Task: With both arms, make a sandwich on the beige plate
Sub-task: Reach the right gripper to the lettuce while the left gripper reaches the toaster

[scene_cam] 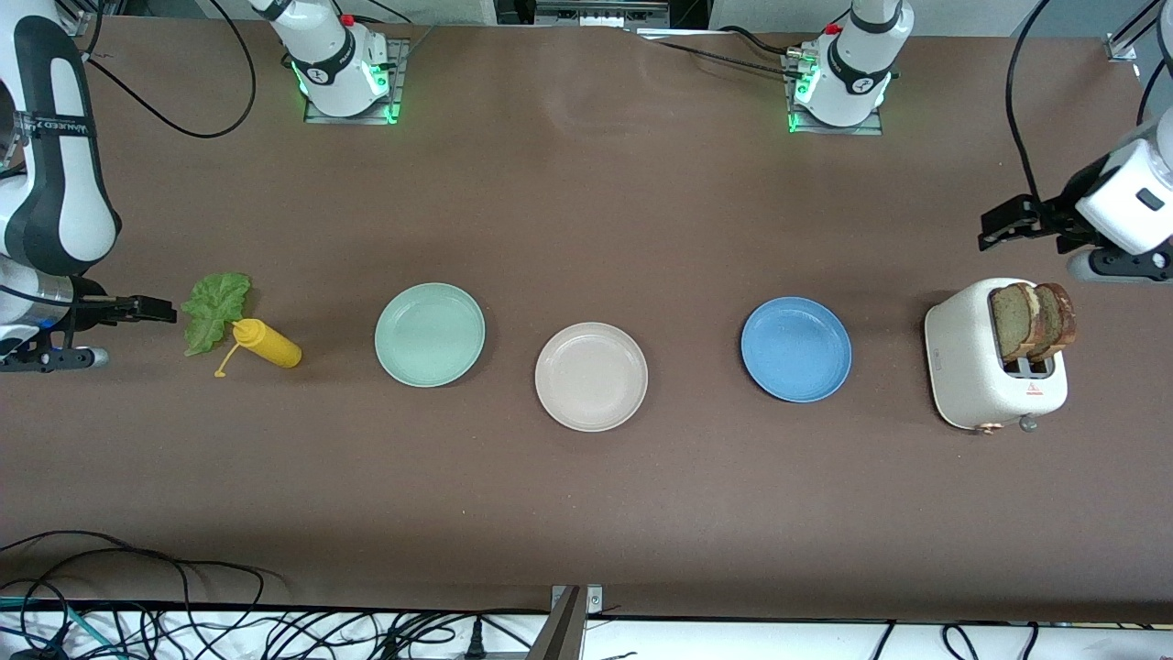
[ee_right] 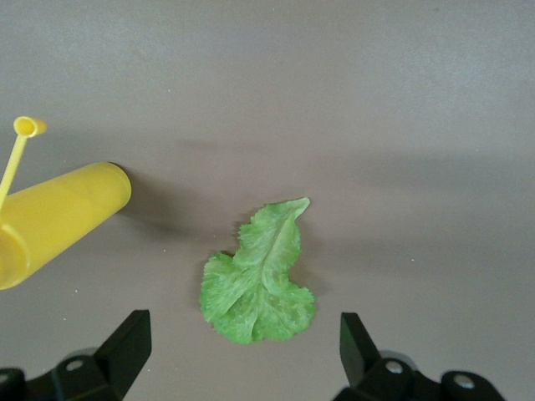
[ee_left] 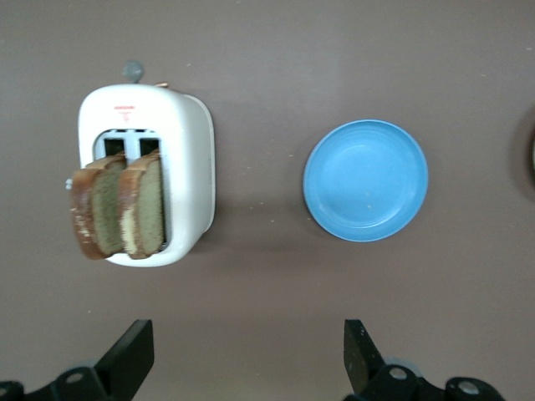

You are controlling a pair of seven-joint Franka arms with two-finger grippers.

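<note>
The left claw [scene_cam: 999,229], jaws spread and empty, hangs over the tabletop [scene_cam: 586,211] beside the white toaster [scene_cam: 971,367], whose two bread slices [scene_cam: 1034,321] stand up out of the slots, ready to be pinched. The right claw [scene_cam: 151,310], equally released, hovers by the lettuce leaf [scene_cam: 213,310] and the toppled yellow mustard bottle [scene_cam: 268,344]. Midway between the arms, where either can probably reach, the beige plate [scene_cam: 591,377] sits bare between a mint-green plate [scene_cam: 430,334] and a blue plate [scene_cam: 795,349]

brown tabletop [scene_cam: 586,211]; pale beige plate [scene_cam: 591,376]; mint-green plate [scene_cam: 430,334]; blue plate [scene_cam: 795,348]; white toaster [scene_cam: 971,367] holding brown-crusted bread slices [scene_cam: 1031,319]; green lettuce leaf [scene_cam: 214,310]; yellow squeeze bottle [scene_cam: 266,344].
</note>
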